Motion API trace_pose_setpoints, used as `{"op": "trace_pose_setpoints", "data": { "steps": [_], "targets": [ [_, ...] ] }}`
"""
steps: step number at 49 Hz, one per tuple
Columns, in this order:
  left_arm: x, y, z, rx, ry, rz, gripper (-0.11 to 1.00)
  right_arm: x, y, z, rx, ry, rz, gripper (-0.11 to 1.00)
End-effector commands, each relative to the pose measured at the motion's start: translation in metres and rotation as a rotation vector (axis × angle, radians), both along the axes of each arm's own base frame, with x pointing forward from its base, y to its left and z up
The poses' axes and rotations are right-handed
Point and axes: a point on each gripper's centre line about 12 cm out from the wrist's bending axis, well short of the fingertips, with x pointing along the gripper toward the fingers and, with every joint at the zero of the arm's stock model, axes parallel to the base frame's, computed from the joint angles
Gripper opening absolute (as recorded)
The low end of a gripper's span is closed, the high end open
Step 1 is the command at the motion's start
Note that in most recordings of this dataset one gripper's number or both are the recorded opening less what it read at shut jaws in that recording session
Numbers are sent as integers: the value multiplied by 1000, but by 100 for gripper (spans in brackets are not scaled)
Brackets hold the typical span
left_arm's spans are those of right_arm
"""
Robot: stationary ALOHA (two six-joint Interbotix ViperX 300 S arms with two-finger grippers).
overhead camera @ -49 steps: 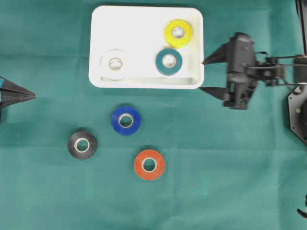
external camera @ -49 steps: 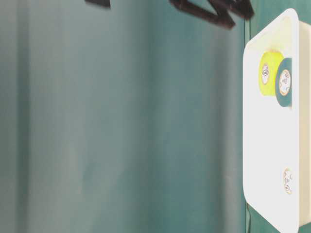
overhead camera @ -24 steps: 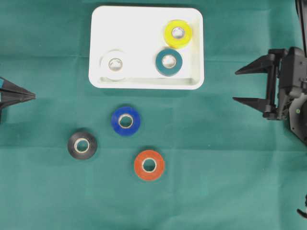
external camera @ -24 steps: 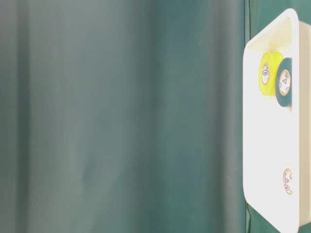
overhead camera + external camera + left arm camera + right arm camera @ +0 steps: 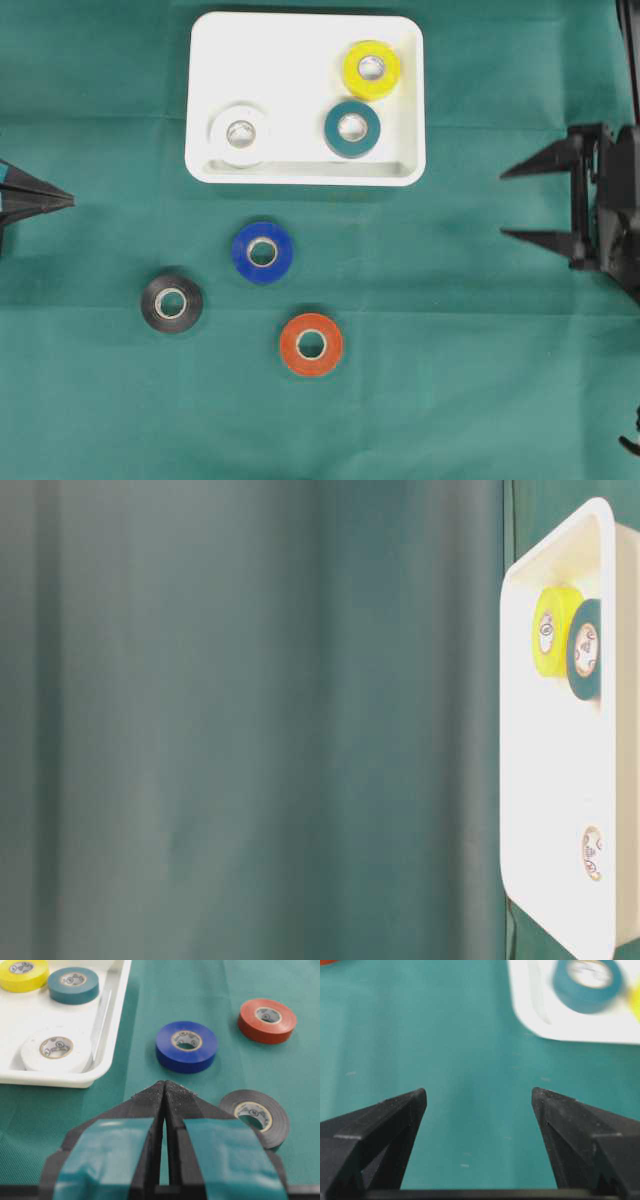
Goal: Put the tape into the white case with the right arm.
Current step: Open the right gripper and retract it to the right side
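While the right gripper point(image 5: 512, 204) sits near the tabletop's right edge with its fingers spread wide on nothing, the white case point(image 5: 300, 35) lies well off to their left holding three rolls, and the left gripper point(image 5: 164, 1085) fingers are pressed together

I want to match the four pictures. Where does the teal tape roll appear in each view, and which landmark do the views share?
Overhead: teal tape roll in the right part of the white case, below the yellow roll.
Table-level: at the right edge, upper part, overlapping the yellow roll.
Left wrist: top left, inside the case.
Right wrist: top right, blurred, inside the case.
Shared landmark: the white case.
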Motion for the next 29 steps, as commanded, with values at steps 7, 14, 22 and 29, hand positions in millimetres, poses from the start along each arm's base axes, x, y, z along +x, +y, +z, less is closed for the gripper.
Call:
{"op": "trace_pose_setpoints", "data": {
  "steps": [7, 14, 22, 29],
  "targets": [
    [1, 0, 4, -1, -9, 2, 0, 1, 21, 6, 4, -26, 120, 52],
    [1, 0, 4, 0, -9, 2, 0, 1, 24, 5, 4, -23, 136, 52],
    [1, 0, 4, -1, -9, 2, 0, 5, 24, 6, 4, -13, 139, 52],
    [1, 0, 4, 0, -9, 2, 0, 18, 26, 11, 5, -3, 142, 52]
  ]
}}
